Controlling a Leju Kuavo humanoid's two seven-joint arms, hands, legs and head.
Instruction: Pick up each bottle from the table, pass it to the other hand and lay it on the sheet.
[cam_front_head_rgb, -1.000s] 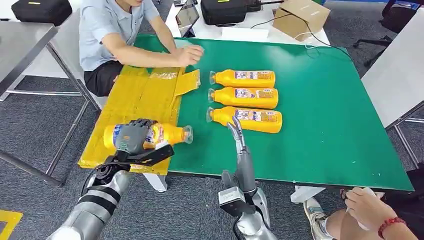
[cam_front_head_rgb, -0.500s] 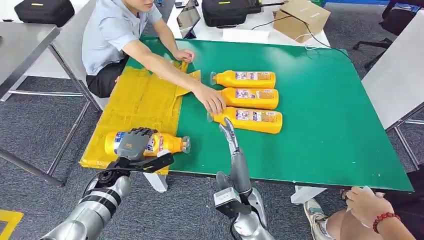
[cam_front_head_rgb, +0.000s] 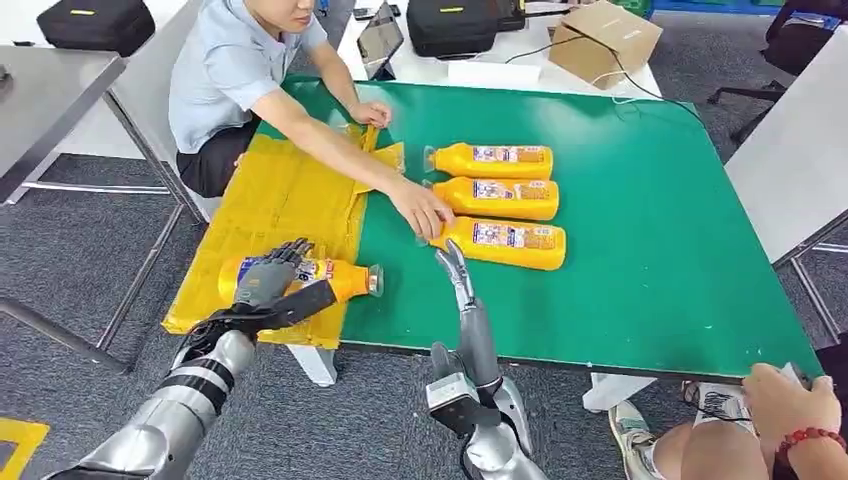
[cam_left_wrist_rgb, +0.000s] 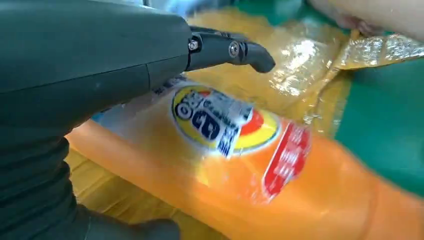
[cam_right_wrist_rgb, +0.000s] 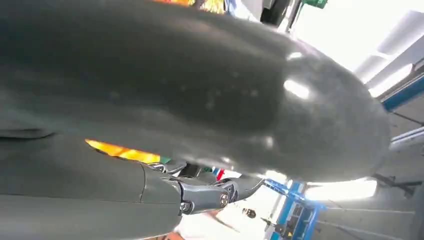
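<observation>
An orange bottle (cam_front_head_rgb: 335, 277) lies on its side on the yellow sheet (cam_front_head_rgb: 280, 190) near its front edge, cap toward the green table (cam_front_head_rgb: 650, 250). My left hand (cam_front_head_rgb: 268, 284) lies over its label end, fingers stretched out past it. In the left wrist view a finger (cam_left_wrist_rgb: 235, 50) stands off the bottle (cam_left_wrist_rgb: 260, 165). My right hand (cam_front_head_rgb: 455, 268) hovers flat and holds nothing, just in front of the nearest of three bottles (cam_front_head_rgb: 505, 243), (cam_front_head_rgb: 495, 198), (cam_front_head_rgb: 490, 160) lying in a row on the table.
A seated person at the far left reaches a hand (cam_front_head_rgb: 422, 208) to the caps of the middle and near bottles. Another person's hand (cam_front_head_rgb: 790, 415) is at the lower right. A cardboard box (cam_front_head_rgb: 605, 28) and black bag (cam_front_head_rgb: 460, 22) sit behind the table.
My left hand brought the bottle down onto the sheet and its fingers have uncurled. The person's hand reached across to the row of bottles. My right hand moved left a little.
</observation>
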